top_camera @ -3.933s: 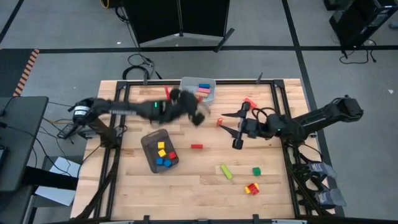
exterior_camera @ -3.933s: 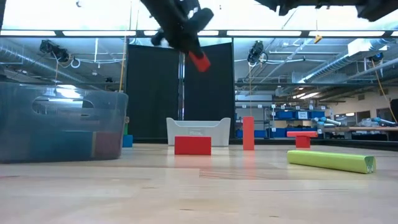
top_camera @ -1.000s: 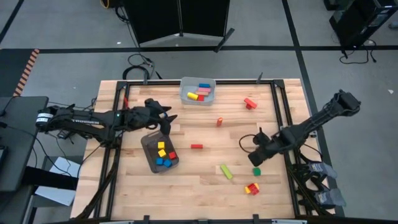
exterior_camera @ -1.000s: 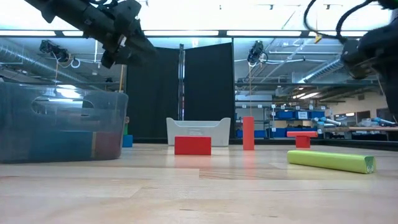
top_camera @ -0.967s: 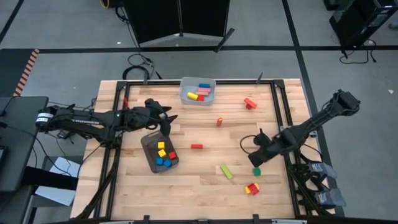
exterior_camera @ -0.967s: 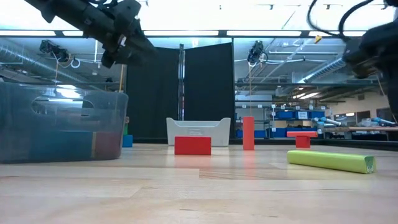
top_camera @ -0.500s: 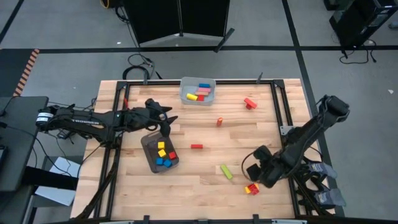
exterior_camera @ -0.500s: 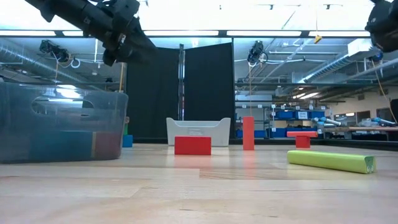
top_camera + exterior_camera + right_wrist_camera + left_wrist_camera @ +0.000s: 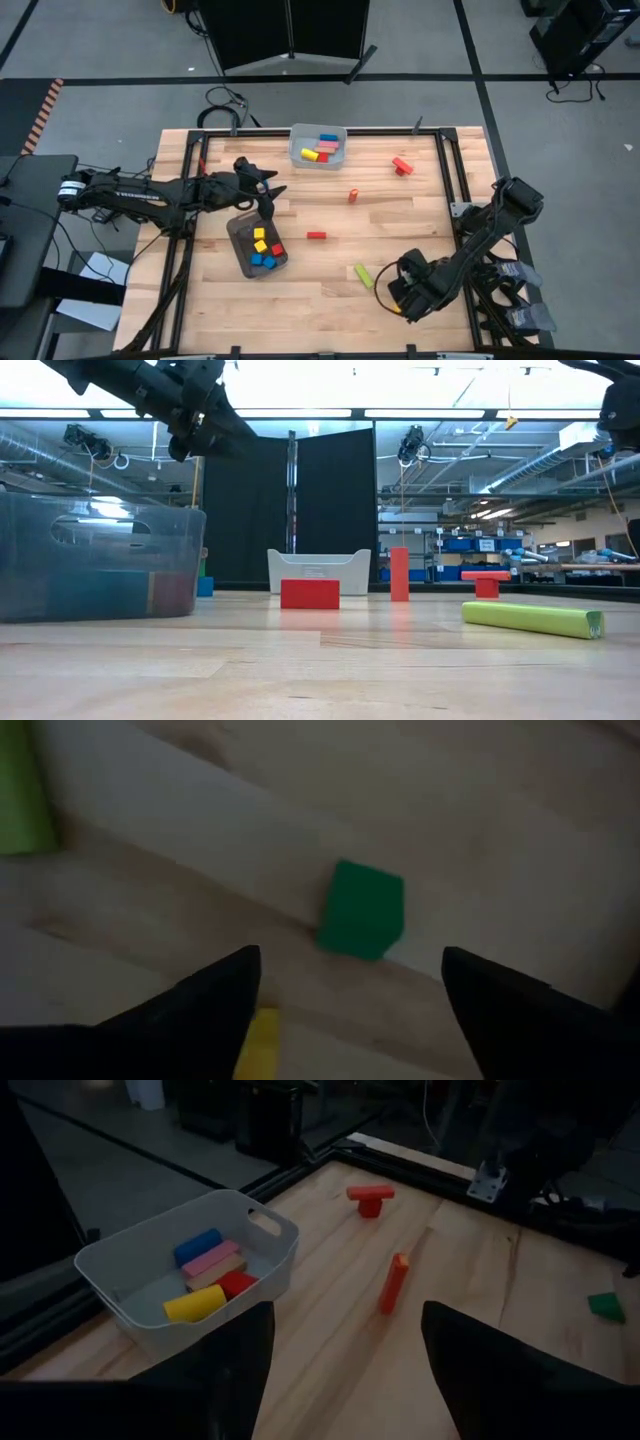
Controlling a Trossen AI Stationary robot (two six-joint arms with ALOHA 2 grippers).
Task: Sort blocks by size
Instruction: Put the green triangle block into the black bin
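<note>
My right gripper (image 9: 396, 294) (image 9: 350, 982) points down over the near right of the table, open. A green cube (image 9: 362, 910) lies on the wood just beyond its fingers, and a yellow block (image 9: 262, 1040) by one fingertip. In the high view the arm hides both. A green bar (image 9: 363, 275) lies flat to its left. My left gripper (image 9: 263, 196) (image 9: 345, 1342) hangs open and empty above the far end of the dark tray (image 9: 240, 228), which holds yellow, blue and red cubes. The light bin (image 9: 318, 134) holds several bars.
Loose on the wood are a flat red block (image 9: 316, 236), an upright red bar (image 9: 353, 196) and a red T-shaped pair (image 9: 402, 165). A black frame rail (image 9: 447, 180) runs along the table's right side. Bare wood lies at the near left.
My right gripper has swung toward the table's near edge, from near the upright red bar to near the green cube, and has tipped over until it points down. The red block my left gripper held is now in the light bin; the loose blocks lie where they were.
</note>
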